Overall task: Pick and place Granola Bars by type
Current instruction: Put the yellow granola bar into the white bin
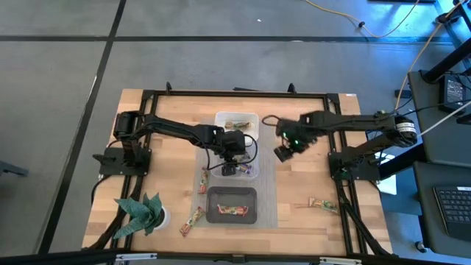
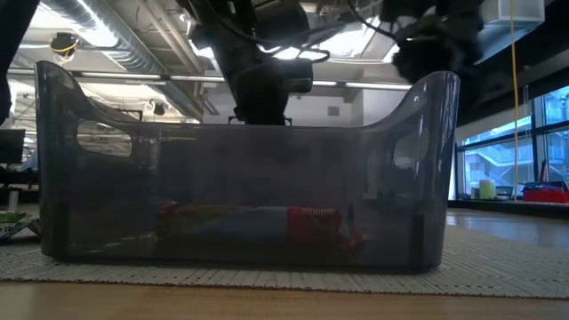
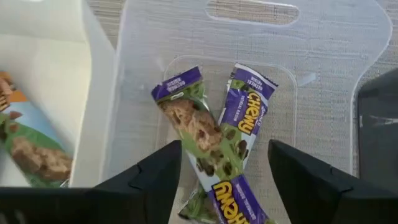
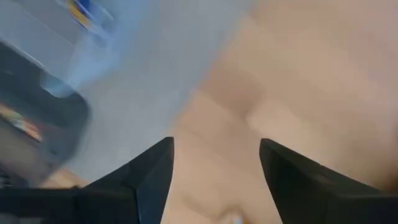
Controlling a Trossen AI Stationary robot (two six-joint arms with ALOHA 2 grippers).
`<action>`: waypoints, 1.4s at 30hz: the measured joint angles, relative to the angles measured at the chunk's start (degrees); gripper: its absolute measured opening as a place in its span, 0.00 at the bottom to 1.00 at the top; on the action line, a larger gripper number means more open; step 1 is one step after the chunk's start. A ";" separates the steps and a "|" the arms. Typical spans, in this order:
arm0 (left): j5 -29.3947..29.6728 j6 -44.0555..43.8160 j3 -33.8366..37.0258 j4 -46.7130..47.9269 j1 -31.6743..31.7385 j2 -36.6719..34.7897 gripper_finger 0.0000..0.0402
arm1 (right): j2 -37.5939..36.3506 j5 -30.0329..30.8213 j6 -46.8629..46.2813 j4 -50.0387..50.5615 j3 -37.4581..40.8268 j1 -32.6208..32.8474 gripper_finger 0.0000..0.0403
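Note:
In the left wrist view, two purple-blue granola bars (image 3: 193,127) (image 3: 247,115) lie crossed on the floor of the clear tub (image 3: 323,56). My left gripper (image 3: 224,149) (image 1: 229,168) hangs open just above them, one finger on each side. The white tub (image 1: 236,121) holds a green-brown bar (image 3: 31,149). A red-orange bar (image 2: 258,222) lies in the black tub (image 1: 232,205). Loose bars rest on the table at the near left (image 1: 193,221), the near right (image 1: 322,205) and beside the clear tub (image 1: 204,180). My right gripper (image 1: 284,152) (image 4: 214,146) is open above bare wood, right of the tubs.
The three tubs stand in a row from far to near on a grey mat (image 1: 268,191) at the table's middle. A green toy plant (image 1: 140,213) sits at the near left corner. Bare wood (image 1: 309,173) lies right of the mat, under my right arm.

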State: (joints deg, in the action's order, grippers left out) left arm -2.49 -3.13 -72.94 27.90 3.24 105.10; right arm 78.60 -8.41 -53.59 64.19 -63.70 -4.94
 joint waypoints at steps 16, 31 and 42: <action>0.03 1.98 0.01 -1.00 0.20 -6.32 0.58 | -0.06 2.96 -3.02 9.80 1.91 34.59 0.59; -0.03 2.42 0.01 -0.96 -0.24 -6.32 0.58 | -0.06 5.80 -7.16 -1.52 14.71 49.20 0.59; 0.03 2.37 0.01 -1.09 -0.26 -6.28 0.58 | -0.06 4.27 -5.94 -16.78 24.79 50.26 0.59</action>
State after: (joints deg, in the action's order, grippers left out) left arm -2.46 -0.76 -72.93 26.81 2.98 98.83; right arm 78.54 -4.15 -59.53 47.41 -38.91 45.32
